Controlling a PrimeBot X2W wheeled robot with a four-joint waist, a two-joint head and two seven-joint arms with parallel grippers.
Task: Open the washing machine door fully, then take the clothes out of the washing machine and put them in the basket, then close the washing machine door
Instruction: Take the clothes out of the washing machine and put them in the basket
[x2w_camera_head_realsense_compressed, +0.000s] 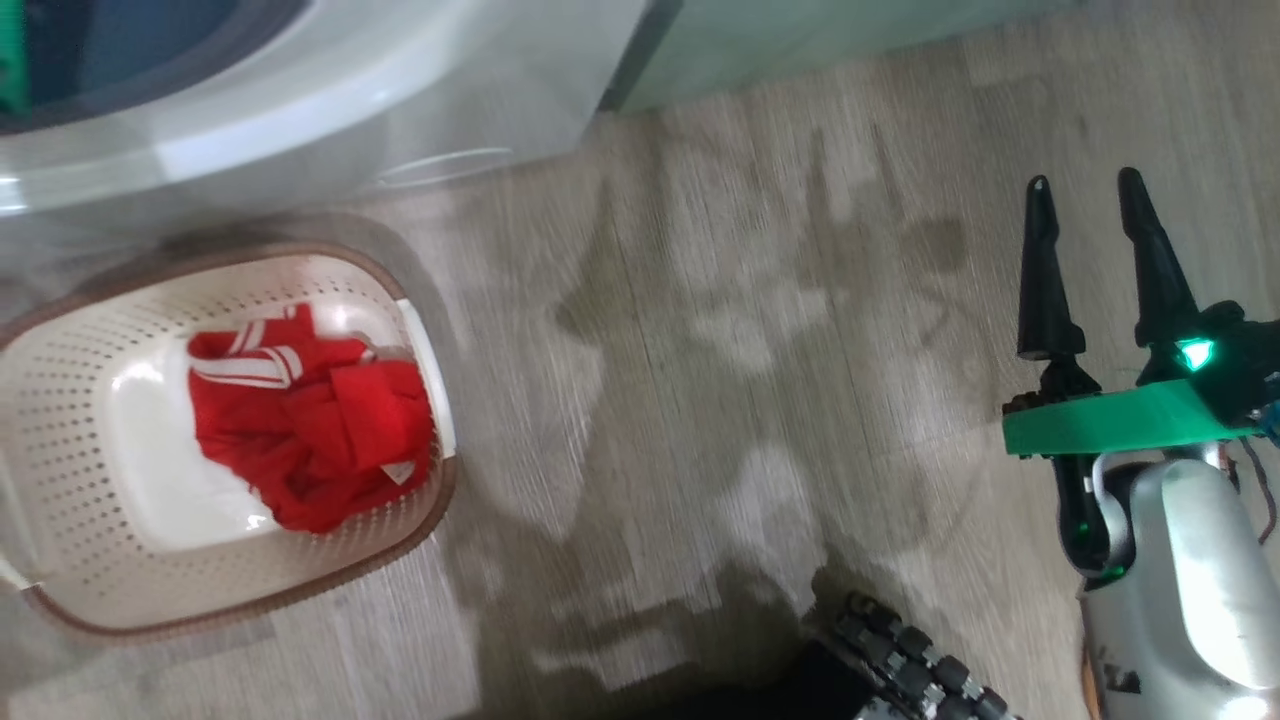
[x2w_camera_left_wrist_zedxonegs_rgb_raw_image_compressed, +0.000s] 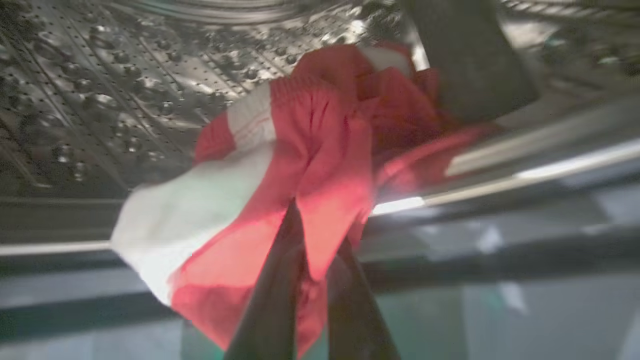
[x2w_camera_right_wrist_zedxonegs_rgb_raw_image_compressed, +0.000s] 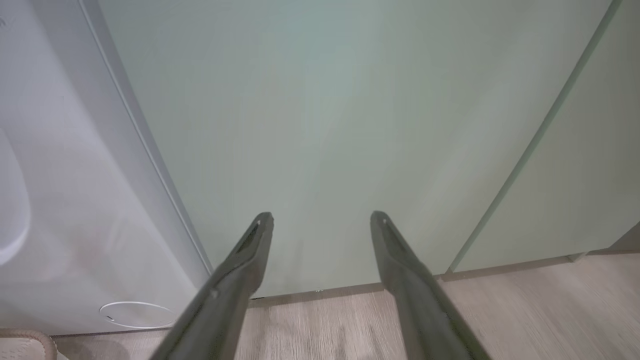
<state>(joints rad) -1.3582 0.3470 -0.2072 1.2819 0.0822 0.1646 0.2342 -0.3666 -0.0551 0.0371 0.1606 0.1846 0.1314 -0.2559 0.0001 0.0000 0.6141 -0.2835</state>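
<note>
Clothes (x2w_camera_left_wrist_zedxonegs_rgb_raw_image_compressed: 310, 165) in left end effector (x2w_camera_left_wrist_zedxonegs_rgb_raw_image_compressed: 318, 225)

The steel drum (x2w_camera_left_wrist_zedxonegs_rgb_raw_image_compressed: 125, 100) is gleaming, dimpled and perforated; the clothes (x2w_camera_left_wrist_zedxonegs_rgb_raw_image_compressed: 310, 165) are showing soft red cloth; the basket (x2w_camera_head_realsense_compressed: 60, 420) is looking like perforated plastic, the floor (x2w_camera_head_realsense_compressed: 750, 350) matt wood-grain.

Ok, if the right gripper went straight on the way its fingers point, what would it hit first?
Most likely the pale green cabinet front; the right gripper, fingers open, aims squarely at it with nothing between. Depth is unclear.
</note>
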